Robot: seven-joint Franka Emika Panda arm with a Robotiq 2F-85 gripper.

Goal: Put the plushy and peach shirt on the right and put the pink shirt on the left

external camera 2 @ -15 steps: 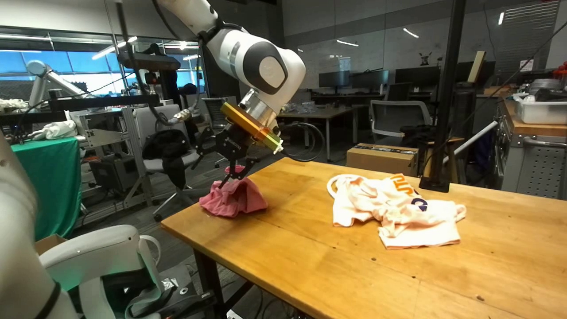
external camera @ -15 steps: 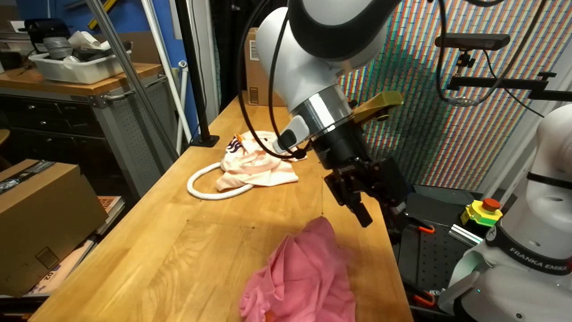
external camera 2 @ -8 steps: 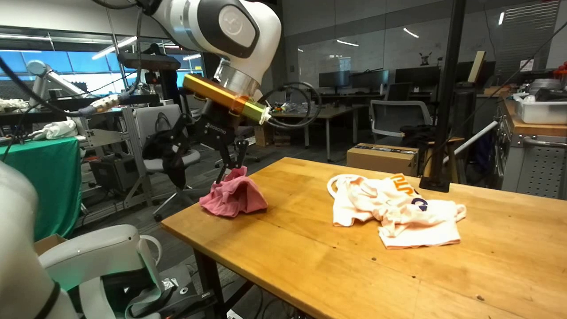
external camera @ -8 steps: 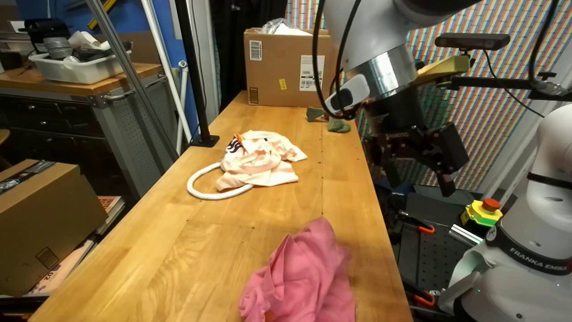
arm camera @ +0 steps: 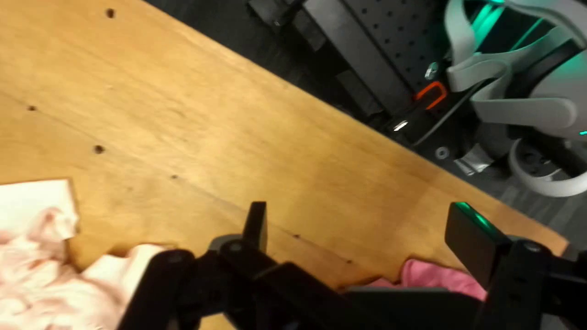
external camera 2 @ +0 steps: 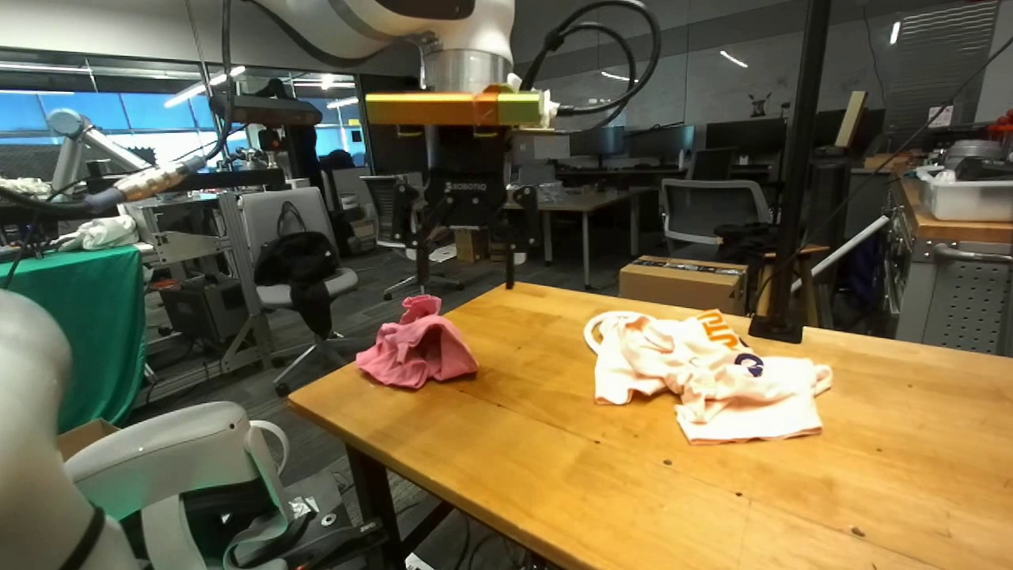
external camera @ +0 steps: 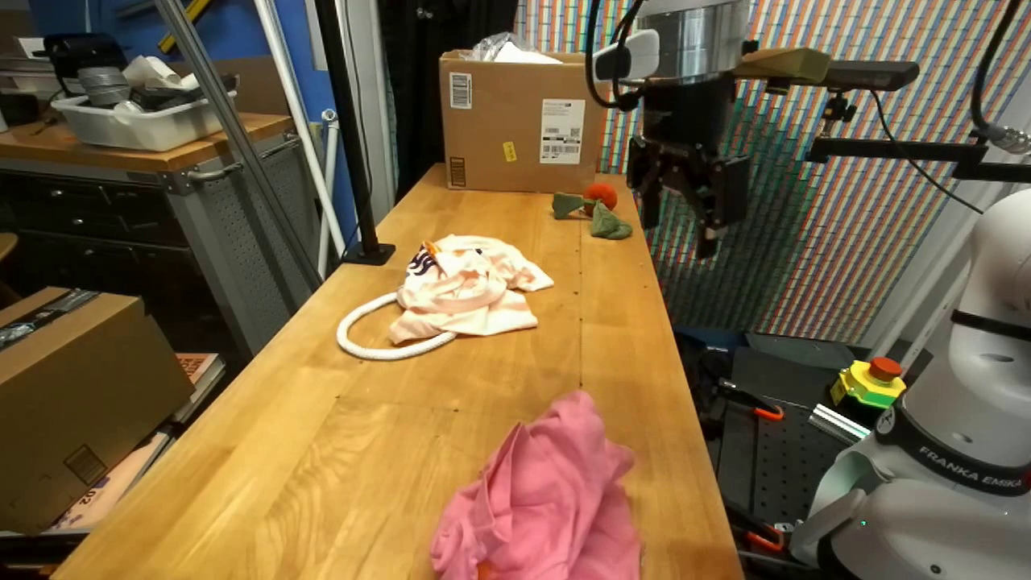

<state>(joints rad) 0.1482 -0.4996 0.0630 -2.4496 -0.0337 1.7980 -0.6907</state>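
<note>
The pink shirt lies nearest, its lower part cut by the border of an exterior view. It is of soft, matte cloth, heaped in loose folds which rise to a blunt peak, and a small orange patch is visible on it. Below is the wooden table, smooth and honey-coloured, with small dark holes. Farther along lies the peach shirt, much wrinkled, with orange and dark blue print. From its side comes a white cord loop, thick and round, flat on the wood. The black Robotiq gripper hangs above with fingers pointing down, well apart from both shirts; its jaws stand wide apart, and in the wrist view wood and some of the pink shirt show between them. Near the far end is the plushy, a red-orange ball with green leaf-like pieces, just before a cardboard box with clear plastic on top.

The pink shirt is near the table's short end; whether it passes over this edge, I cannot tell. Between the two shirts there is a broad stretch of free wood. The peach shirt is just beside the foot of a black post, which stands at the long edge away from the robot's white base. The plushy sits close to the opposite long edge.
</note>
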